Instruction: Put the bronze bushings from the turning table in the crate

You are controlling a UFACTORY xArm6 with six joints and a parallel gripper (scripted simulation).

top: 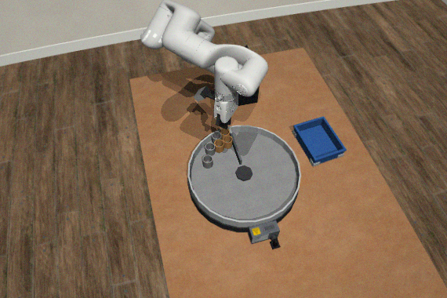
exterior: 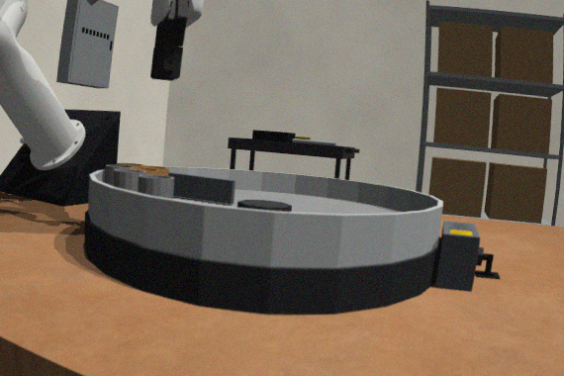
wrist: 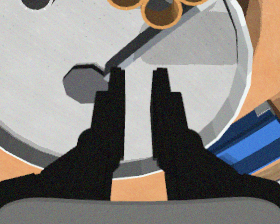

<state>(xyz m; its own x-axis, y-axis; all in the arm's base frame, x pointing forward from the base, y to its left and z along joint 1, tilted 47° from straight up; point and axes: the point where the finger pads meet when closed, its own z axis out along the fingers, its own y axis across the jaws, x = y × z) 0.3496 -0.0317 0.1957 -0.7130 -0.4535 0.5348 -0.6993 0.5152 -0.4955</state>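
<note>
1. The gripper point(top: 223, 123) point(exterior: 166, 76) point(wrist: 138, 87) hangs above the turning table point(top: 243, 219) point(exterior: 272, 236) point(wrist: 136, 169), its fingers a narrow gap apart with nothing between them.
2. In the wrist view the nearest bronze bushing point(wrist: 161, 21) lies ahead of the fingertips, not between them; its axis is upright, open end up. The coming grasp likely needs a shift that way, then a descent.
3. Three bronze bushings point(top: 227, 143) point(exterior: 154, 170) crowd the divider point(top: 235, 148) point(exterior: 205, 188) point(wrist: 133, 50), beside three steel bushings point(top: 210, 149) point(exterior: 156, 186). The cluster overlaps in the exterior view, so I can't be sure which ones touch; fingers could nudge a steel one.
4. The crate point(top: 319, 140) point(wrist: 261, 145) stands apart from the table on the orange-brown surface point(top: 333, 217) point(exterior: 247, 338) point(wrist: 6, 167), with no bushing visible inside.
5. Farther back are a shelf rack point(exterior: 424, 101) and the wall.
</note>
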